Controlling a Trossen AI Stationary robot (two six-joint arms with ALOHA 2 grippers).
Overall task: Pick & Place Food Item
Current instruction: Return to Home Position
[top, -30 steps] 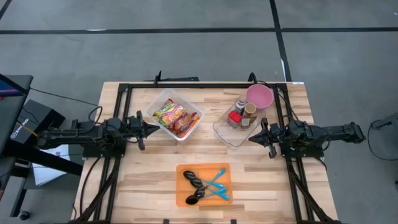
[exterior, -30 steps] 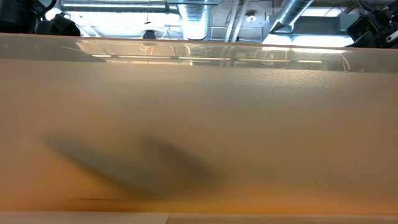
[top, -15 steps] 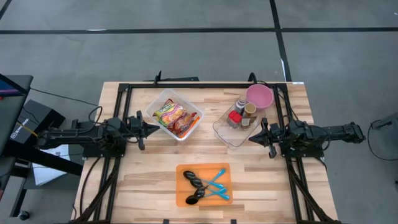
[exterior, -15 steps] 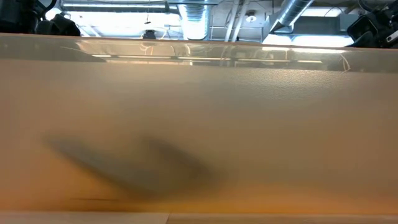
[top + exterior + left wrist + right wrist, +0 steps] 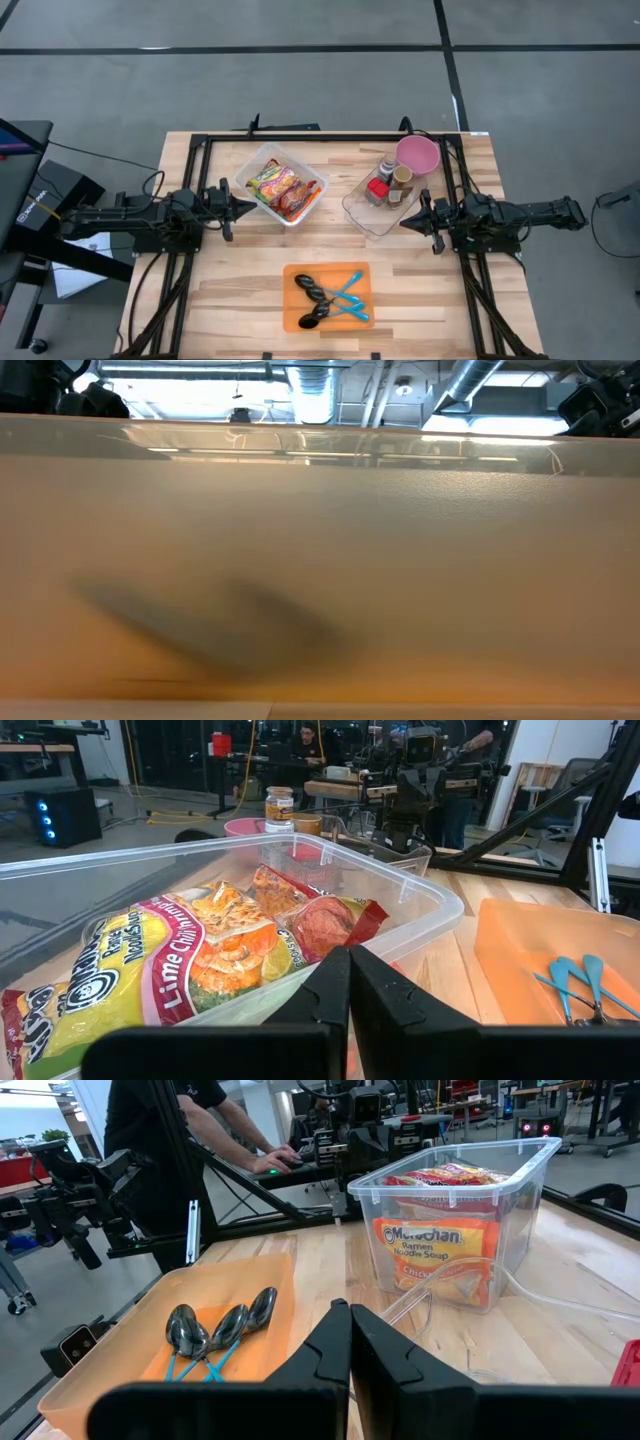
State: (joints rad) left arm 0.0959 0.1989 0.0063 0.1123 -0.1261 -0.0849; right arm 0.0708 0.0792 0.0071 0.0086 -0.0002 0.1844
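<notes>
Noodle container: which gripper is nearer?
Left. The left gripper sits close beside the noodle container, pointing at it; the right gripper is across the table, beside the other clear bin.

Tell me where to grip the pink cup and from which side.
Probably from above, with the jaws astride the rim of the pink cup, on the side away from the small jars: it stands mouth up, and they crowd the other side.

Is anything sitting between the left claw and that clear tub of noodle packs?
Nothing visible does. The shut left claw points straight at the clear tub holding the noodle packs, close ahead. The right claw waits opposite.
</notes>
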